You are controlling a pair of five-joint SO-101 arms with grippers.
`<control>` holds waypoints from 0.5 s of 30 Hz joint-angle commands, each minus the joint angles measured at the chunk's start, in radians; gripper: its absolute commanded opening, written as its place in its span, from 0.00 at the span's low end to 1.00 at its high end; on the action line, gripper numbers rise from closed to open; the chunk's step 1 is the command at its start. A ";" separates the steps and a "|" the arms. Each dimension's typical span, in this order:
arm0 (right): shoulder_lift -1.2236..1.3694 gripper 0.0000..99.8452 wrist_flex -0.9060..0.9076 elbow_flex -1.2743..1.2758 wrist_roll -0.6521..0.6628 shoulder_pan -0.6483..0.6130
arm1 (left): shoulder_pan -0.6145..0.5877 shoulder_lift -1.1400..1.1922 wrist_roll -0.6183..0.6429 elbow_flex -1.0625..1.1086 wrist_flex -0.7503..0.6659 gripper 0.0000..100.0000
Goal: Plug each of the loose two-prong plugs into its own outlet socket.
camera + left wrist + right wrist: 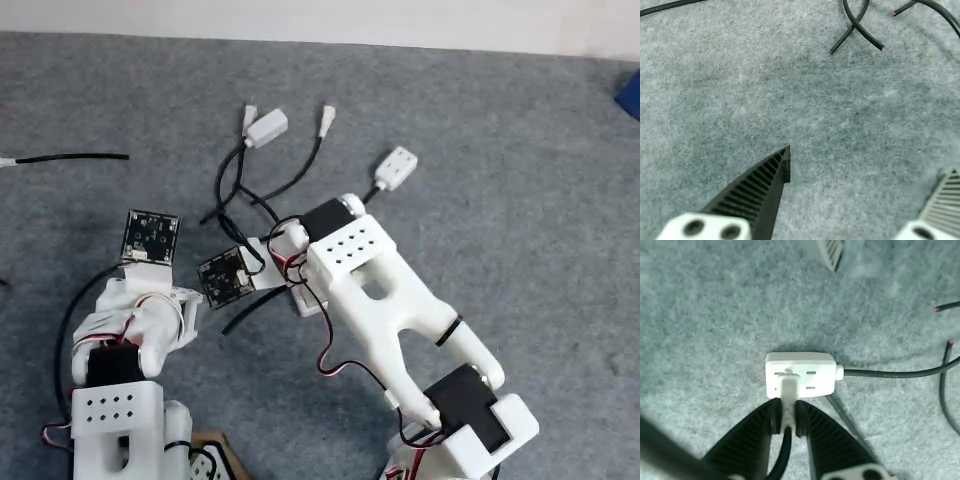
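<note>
Plug (788, 390) sat pinched in the right gripper's (788, 410) jaws, nose against the white outlet socket (800, 374) on the grey carpet (705, 315). Light, rigid plastic, I'd judge, its springy cord (782, 450) tugging back. Best held on the body, behind the prongs. Left gripper (870, 160) hung spread wide above the carpet.

The left gripper (870, 160) is being held wide open, its fingers (762, 192) pointed down. Behind it, the left arm (130, 340) is being held folded close to its base. The right gripper (787, 412) is being clamped on a white plug (788, 390), which is being pinched between the fingertips. Behind that gripper, the right arm (390, 310) is being stretched well forward from its base.
</note>
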 commanded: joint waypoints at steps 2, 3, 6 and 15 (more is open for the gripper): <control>0.005 0.01 0.030 -0.007 0.011 0.024 | 0.015 0.002 -0.005 -0.004 -0.018 0.43; 0.005 0.01 0.030 -0.005 0.002 0.021 | 0.015 0.002 -0.005 -0.004 -0.018 0.43; 0.005 0.01 0.030 -0.007 -0.028 0.018 | 0.015 0.002 -0.005 -0.004 -0.018 0.43; 0.004 0.01 0.030 -0.001 -0.038 0.015 | 0.015 0.002 -0.005 -0.004 -0.018 0.43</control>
